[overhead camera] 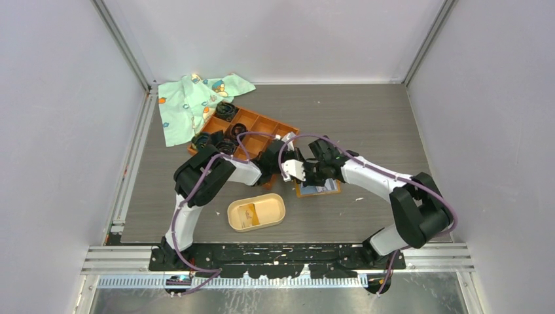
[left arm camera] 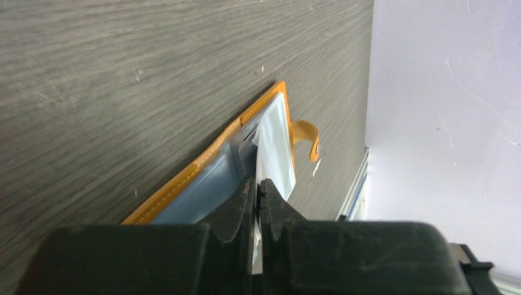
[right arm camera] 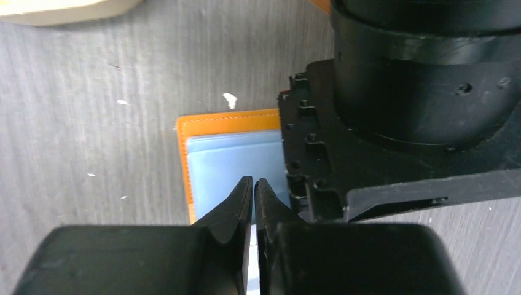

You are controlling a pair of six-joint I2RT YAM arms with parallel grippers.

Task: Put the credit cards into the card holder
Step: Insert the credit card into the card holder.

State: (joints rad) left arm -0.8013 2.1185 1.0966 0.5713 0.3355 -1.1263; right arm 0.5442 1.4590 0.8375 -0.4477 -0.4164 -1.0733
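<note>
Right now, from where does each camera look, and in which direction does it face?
Top camera: above and behind the arms, facing down on the table; left arm and right arm show.
Left wrist: faces along the left claw, shut on a pale sheet at the orange wallet.
Right wrist: faces down past the shut right claw at the wallet; the left arm's end shows.
Shared: both wrist views see the wallet.
</note>
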